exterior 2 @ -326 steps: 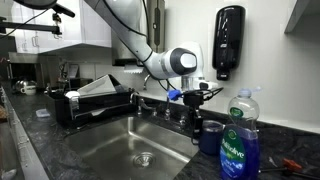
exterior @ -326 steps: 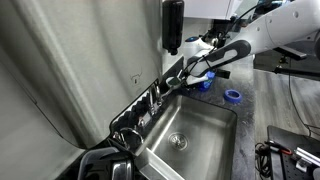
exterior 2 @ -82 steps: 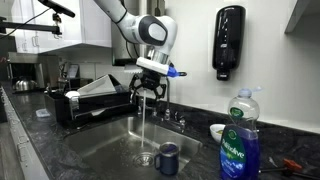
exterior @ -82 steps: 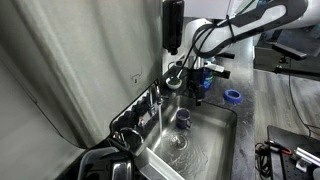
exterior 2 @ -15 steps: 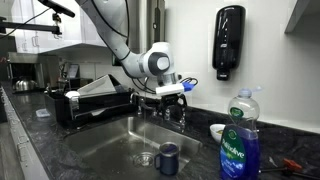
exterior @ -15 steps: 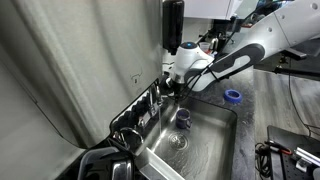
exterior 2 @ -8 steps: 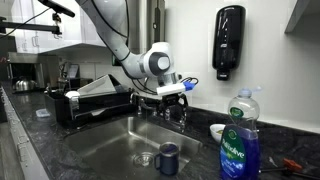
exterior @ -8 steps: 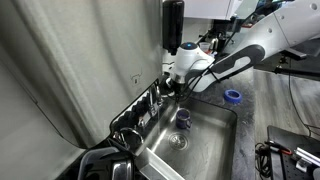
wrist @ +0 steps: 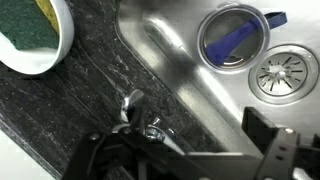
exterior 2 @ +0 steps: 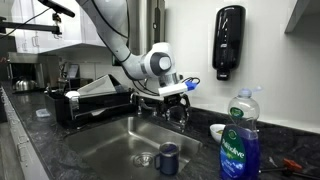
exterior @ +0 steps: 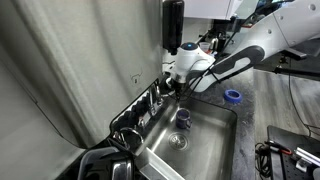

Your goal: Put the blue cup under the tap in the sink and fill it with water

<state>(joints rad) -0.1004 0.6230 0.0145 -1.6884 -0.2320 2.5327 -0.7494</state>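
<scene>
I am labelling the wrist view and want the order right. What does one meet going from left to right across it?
A white bowl holding a sponge → tap → blue cup → drain.

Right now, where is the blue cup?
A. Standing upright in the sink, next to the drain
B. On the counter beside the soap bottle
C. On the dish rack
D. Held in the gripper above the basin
A: the blue cup stands upright on the floor of the sink, close beside the drain, and the wrist view shows the same.
</scene>
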